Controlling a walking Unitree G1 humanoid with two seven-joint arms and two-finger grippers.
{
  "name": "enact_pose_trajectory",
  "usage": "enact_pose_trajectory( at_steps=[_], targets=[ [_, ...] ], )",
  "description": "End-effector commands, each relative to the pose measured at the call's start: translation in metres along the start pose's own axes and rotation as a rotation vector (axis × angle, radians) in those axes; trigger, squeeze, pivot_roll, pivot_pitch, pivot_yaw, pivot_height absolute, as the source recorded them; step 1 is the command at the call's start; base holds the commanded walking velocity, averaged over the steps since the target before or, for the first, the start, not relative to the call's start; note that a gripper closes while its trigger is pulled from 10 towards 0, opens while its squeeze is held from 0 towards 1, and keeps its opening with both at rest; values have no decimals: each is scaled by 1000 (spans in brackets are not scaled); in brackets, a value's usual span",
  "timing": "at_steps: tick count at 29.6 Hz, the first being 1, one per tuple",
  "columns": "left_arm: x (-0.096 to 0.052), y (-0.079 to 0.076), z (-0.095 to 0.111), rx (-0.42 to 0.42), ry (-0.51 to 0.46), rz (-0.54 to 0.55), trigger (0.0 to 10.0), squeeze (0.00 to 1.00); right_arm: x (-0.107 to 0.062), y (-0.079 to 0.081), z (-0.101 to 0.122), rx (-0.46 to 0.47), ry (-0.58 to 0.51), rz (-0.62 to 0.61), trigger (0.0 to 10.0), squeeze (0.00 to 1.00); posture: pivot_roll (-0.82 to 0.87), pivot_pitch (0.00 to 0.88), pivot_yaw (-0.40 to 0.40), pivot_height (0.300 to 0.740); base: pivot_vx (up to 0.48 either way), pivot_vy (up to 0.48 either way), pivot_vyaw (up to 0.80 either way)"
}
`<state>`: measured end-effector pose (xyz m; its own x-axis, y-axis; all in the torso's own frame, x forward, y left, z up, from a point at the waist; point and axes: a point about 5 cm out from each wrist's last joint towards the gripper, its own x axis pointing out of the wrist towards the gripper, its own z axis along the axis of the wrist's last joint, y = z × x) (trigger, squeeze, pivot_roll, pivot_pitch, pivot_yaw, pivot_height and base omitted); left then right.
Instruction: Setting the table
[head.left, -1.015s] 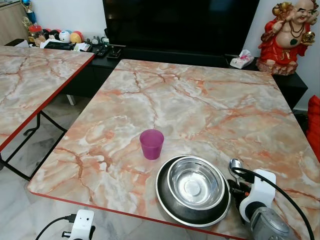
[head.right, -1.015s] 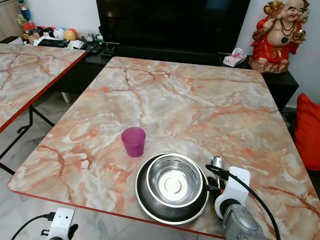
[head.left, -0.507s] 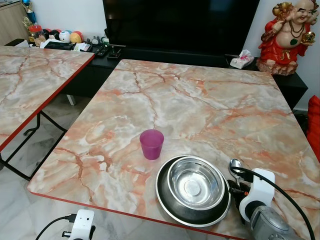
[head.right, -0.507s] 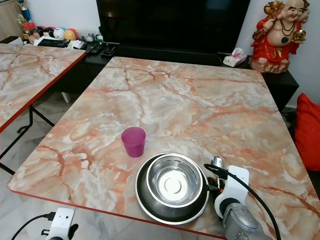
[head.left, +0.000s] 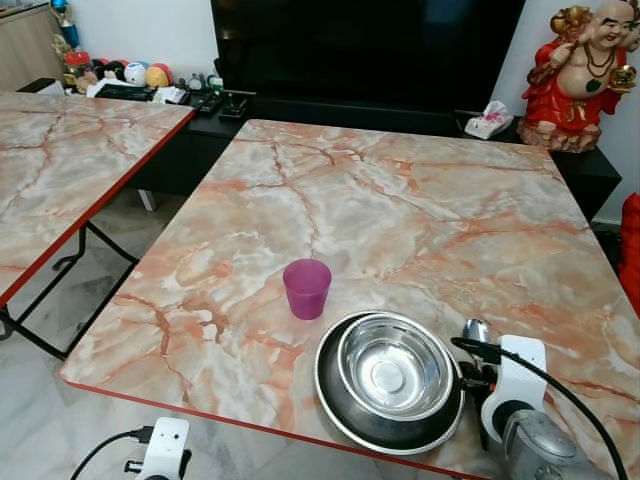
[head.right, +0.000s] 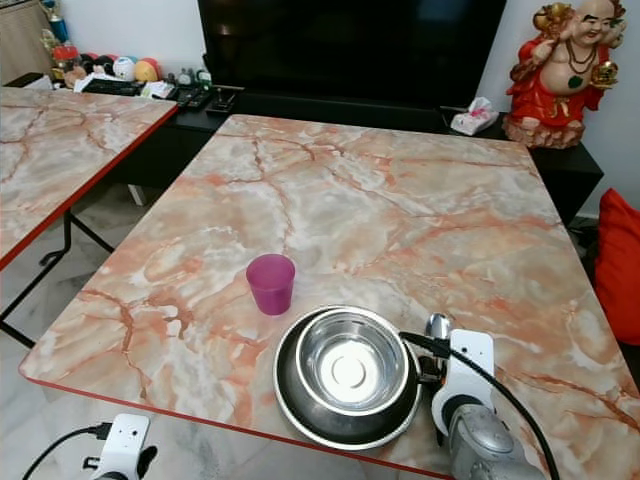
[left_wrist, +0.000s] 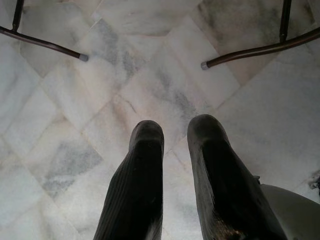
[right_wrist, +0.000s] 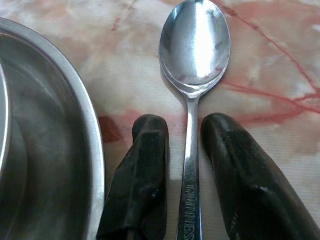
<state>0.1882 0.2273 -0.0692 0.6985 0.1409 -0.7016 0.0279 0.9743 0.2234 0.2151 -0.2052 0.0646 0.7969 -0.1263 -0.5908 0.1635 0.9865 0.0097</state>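
Observation:
A steel spoon lies flat on the marble table, just right of a steel bowl nested in a wider steel dish near the front edge. My right gripper is open low over the table. Its fingers straddle the spoon's handle, with a small gap on each side. The spoon's head pokes out beyond the white wrist. A purple cup stands upright left of the dish. My left gripper hangs idle and open over the floor.
A second marble table stands to the left across a floor gap. A black TV console runs behind the table, with a red statue at its right end and a tissue pack. Thin metal legs cross the tiled floor.
The view has shifted slightly. The spoon, bowl, cup and left gripper keep their places, while the right gripper has turned slightly.

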Motion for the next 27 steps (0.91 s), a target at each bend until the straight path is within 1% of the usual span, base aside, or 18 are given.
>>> enact_pose_trajectory(
  at_steps=[1,4,10,14,15,19,24,25,26,27],
  targets=[
    [0,-3,-2,22,15,-10,10000,0,-1,-13,0,-30,-5,-79,10000,0,67,0,3,740,0,0,0],
    [0,-3,-1,22,14,-10,10000,0,0,-15,5,-85,-51,-109,10000,0,67,0,2,740,0,0,0],
    [0,-4,-1,21,13,-14,10000,0,-1,-13,8,-57,-78,-98,10000,0,66,0,3,740,0,0,0],
    [0,-5,-1,19,11,-18,10000,0,-2,-10,10,7,-88,-70,10000,0,64,0,4,740,0,0,0],
    [0,-5,0,19,11,-19,10000,0,-2,-8,10,-5,-86,-65,10000,0,64,0,4,740,0,0,0],
    [0,-6,-1,18,11,-21,10000,0,-2,-6,8,0,-81,-51,10000,0,67,0,3,740,0,0,0],
    [0,-5,-1,19,12,-21,10000,0,-4,-4,23,47,-195,-26,10000,0,62,0,5,740,0,0,0],
    [0,-5,-1,19,12,-21,10000,0,-5,-4,28,56,-229,-20,10000,0,62,0,6,740,0,0,0],
    [0,-5,-1,19,11,-20,10000,0,-8,-5,39,59,-305,-22,10000,0,62,0,6,740,0,0,0],
    [0,-5,-1,19,11,-20,10000,0,-9,-8,45,47,-346,-47,10000,0,62,0,6,740,0,0,0]
  ],
)
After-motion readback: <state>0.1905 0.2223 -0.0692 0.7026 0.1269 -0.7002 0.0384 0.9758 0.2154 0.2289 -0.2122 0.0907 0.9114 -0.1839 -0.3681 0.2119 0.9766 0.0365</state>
